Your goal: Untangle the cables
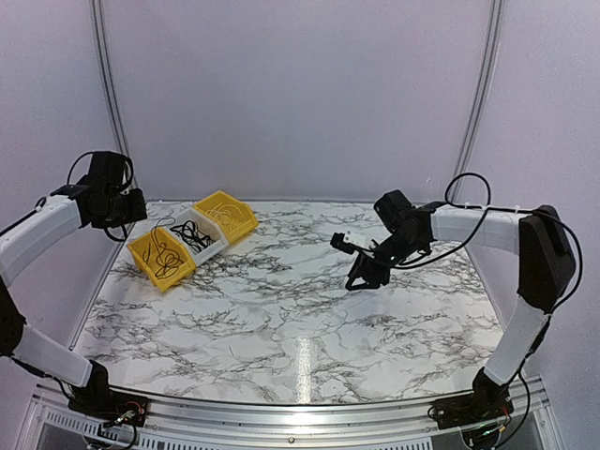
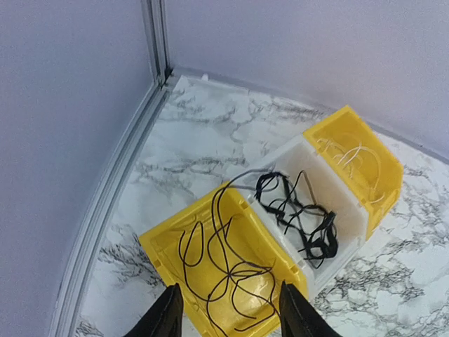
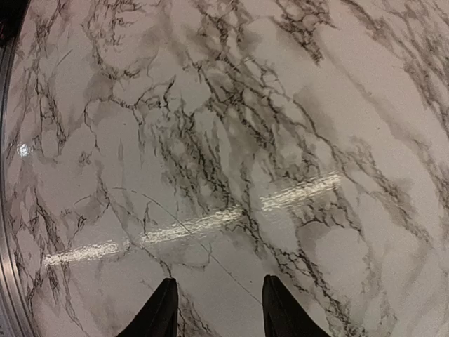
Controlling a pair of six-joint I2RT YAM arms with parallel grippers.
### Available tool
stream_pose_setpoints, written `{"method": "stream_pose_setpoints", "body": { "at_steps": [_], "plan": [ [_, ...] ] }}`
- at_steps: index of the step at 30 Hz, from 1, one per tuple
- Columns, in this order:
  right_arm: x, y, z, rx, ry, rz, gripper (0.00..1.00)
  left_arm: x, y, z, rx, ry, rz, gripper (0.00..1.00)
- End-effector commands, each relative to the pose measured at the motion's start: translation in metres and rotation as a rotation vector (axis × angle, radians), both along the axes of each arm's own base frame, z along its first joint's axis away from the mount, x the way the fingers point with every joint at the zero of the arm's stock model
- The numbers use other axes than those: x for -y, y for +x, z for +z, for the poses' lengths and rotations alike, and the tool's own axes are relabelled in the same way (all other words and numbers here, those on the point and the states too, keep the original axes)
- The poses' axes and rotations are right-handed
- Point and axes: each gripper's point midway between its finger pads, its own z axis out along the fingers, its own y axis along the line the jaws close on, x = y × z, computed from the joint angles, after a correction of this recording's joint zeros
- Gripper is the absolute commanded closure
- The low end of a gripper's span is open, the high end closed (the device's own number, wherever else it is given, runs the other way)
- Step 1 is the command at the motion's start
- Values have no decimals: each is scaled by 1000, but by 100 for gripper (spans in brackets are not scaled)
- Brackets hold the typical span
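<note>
From above, the left claw (image 1: 131, 208) hangs over three bins in a row at the marble worktop's (image 1: 309, 347) far left. The right claw (image 1: 364, 279) points down at bare marble, well apart from them. The cables (image 1: 167, 251) show only as dark scribbles.

The left wrist view sorts them out. Loose black loops lie in the near yellow bin (image 2: 158, 246) and a tighter black tangle in the white bin (image 2: 351, 225), with one strand crossing the wall between. The far yellow bin (image 2: 382, 165) holds pale wires (image 2: 354, 158). The claw's fingers (image 2: 165, 317) stand apart, empty.

The right wrist view shows only marble, its claw parted and holding nothing.
</note>
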Motion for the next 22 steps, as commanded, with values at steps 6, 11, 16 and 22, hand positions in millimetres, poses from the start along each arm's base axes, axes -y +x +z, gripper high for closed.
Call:
{"method": "stream_pose_setpoints", "body": {
  "at_steps": [6, 11, 16, 22],
  "plan": [
    [67, 96, 163, 397, 180, -377, 57, 16, -15, 145, 431, 13, -171, 42],
    [134, 120, 250, 600, 300, -690, 12, 50, -15, 157, 503, -135, -311, 31],
    [159, 114, 274, 699, 311, -828, 1, 85, -14, 167, 540, -163, -423, 19],
    [159, 88, 263, 715, 362, -814, 1, 94, -14, 174, 561, -39, -406, 2]
  ]
}}
